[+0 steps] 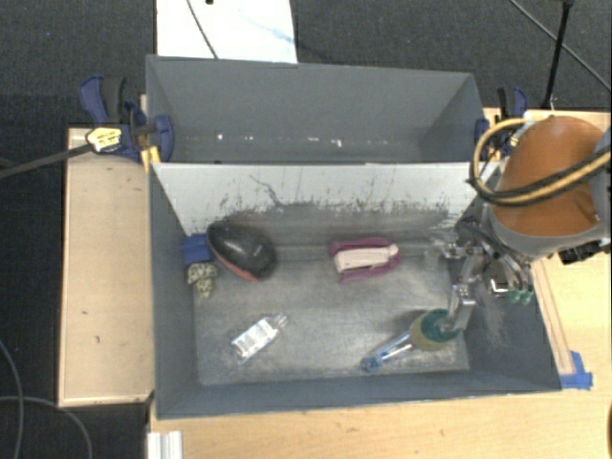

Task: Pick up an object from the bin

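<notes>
Heads up: your tool (458,314) is at the clear and blue thing (433,332). Can't tell if it's clenched. An off-centre grab could skid it into the bin (521,347) wall.

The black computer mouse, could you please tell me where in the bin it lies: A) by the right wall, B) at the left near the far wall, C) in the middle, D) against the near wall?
B: the black computer mouse lies at the left near the far wall, beside a blue thing.
</notes>
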`<action>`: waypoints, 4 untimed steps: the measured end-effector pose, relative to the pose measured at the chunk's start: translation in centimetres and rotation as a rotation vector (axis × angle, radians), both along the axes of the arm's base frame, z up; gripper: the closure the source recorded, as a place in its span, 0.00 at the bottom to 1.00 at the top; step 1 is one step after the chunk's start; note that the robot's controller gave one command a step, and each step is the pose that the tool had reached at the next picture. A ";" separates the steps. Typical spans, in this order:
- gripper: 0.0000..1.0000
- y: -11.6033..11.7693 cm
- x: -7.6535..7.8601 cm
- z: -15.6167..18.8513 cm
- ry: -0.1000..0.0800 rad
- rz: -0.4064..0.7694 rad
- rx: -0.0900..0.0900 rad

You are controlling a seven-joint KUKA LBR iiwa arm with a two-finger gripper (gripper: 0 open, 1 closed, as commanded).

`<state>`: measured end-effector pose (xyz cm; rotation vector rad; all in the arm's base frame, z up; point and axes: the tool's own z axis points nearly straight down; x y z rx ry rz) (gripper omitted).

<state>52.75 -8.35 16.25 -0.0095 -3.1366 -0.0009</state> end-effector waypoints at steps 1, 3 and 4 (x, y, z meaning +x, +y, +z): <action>0.00 -3.2 -4.3 -9.5 -0.003 0.016 -0.001; 1.00 -1.3 -4.0 2.9 -0.015 0.027 -0.002; 1.00 -1.0 0.1 16.7 -0.018 0.028 -0.003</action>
